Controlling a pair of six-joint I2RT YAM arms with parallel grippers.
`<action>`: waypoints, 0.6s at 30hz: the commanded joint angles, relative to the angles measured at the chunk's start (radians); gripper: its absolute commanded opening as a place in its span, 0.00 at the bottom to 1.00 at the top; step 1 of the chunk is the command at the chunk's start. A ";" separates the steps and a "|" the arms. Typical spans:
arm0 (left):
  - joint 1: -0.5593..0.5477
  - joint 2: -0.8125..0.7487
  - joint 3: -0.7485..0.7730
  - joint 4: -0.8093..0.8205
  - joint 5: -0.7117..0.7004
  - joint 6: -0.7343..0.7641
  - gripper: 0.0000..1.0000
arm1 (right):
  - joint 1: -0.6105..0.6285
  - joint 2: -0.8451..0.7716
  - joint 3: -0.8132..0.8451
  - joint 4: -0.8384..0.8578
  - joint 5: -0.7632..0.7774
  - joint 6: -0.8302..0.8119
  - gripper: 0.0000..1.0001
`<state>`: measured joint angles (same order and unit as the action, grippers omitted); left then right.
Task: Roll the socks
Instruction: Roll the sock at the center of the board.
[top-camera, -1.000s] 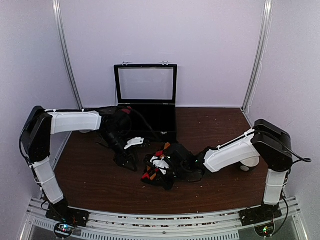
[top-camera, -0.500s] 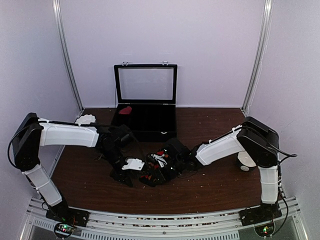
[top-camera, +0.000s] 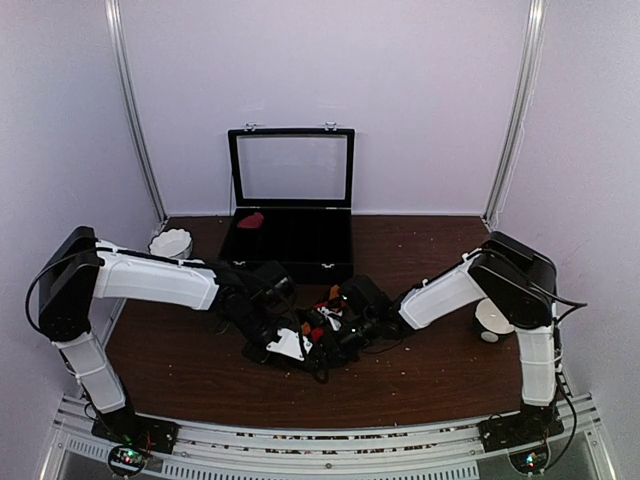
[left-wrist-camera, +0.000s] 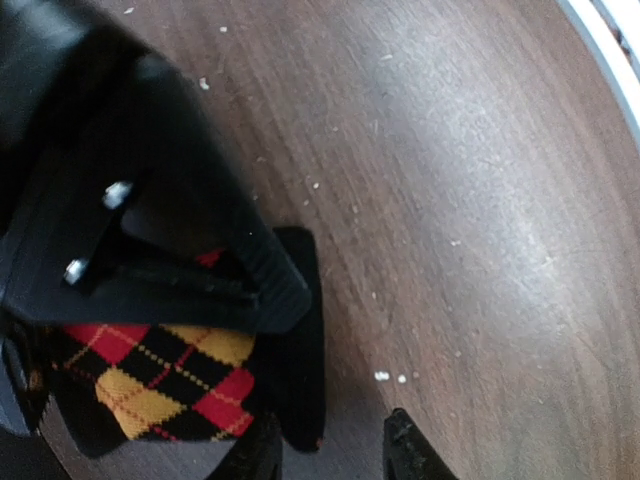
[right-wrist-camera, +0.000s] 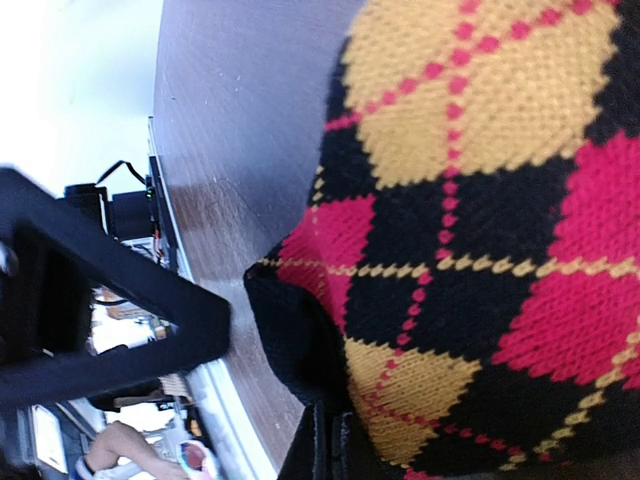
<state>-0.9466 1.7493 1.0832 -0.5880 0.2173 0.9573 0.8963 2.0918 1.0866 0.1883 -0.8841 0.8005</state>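
The black sock with red and orange argyle diamonds (top-camera: 322, 322) lies bunched at the table's middle. My right gripper (right-wrist-camera: 335, 450) is shut on its black cuff, and the argyle fabric (right-wrist-camera: 480, 230) fills that view. My left gripper (left-wrist-camera: 330, 452) is open just left of the bundle, low over the wood. The sock's black edge (left-wrist-camera: 300, 380) reaches down beside its left finger. Above this edge in the left wrist view is the right gripper's ribbed finger (left-wrist-camera: 215, 240). From above, the two grippers, left (top-camera: 288, 345) and right (top-camera: 337, 325), meet at the sock. A small reddish-pink bundle (top-camera: 250, 220), perhaps the other sock, lies in the case.
A black case (top-camera: 330, 265) with its glass lid raised stands at the back centre. A white bowl (top-camera: 170, 243) sits at the back left. A white round object (top-camera: 490, 322) rests behind the right arm. The left gripper's dark finger (right-wrist-camera: 110, 310) shows in the right wrist view.
My left arm has swung forward and right to the sock bundle, its jaws narrowing. My right gripper, still shut on the sock, has shifted it slightly right and back.
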 joint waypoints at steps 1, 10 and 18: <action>-0.023 0.045 0.023 0.063 -0.072 0.043 0.35 | -0.012 0.053 0.003 -0.091 -0.016 0.062 0.00; -0.029 0.087 0.028 0.085 -0.122 0.040 0.21 | -0.019 0.057 0.027 -0.125 -0.014 0.051 0.00; -0.032 0.119 0.051 0.065 -0.182 0.018 0.20 | -0.020 0.032 0.002 -0.028 -0.034 0.115 0.00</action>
<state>-0.9745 1.8408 1.1133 -0.5262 0.0841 0.9855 0.8833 2.1105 1.1183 0.1562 -0.9356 0.8742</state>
